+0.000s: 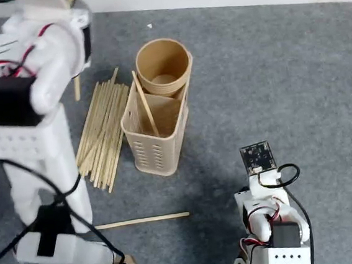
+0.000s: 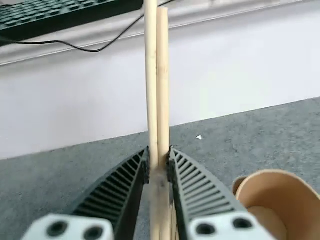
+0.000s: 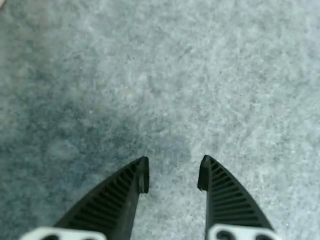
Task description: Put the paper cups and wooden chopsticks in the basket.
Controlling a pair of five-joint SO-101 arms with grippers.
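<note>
My left gripper (image 2: pixel 159 155) is shut on two wooden chopsticks (image 2: pixel 157 90) that stand upright between its fingers, with the paper cup (image 2: pixel 272 200) close beside it. From above, the beige slotted basket (image 1: pixel 154 148) holds a brown paper cup (image 1: pixel 163 65) at its far end and one leaning chopstick (image 1: pixel 145 105). The left arm (image 1: pixel 30 77) rises to the left of the basket, and an end of its held chopsticks (image 1: pixel 77 88) pokes out below it. My right gripper (image 3: pixel 172 172) is open over bare grey mat.
A pile of several loose chopsticks (image 1: pixel 104 136) lies on the grey mat just left of the basket. A single chopstick (image 1: pixel 142 221) lies crosswise near the front. The right arm (image 1: pixel 272 222) sits folded at the front right. A white wall (image 2: pixel 225 65) edges the mat.
</note>
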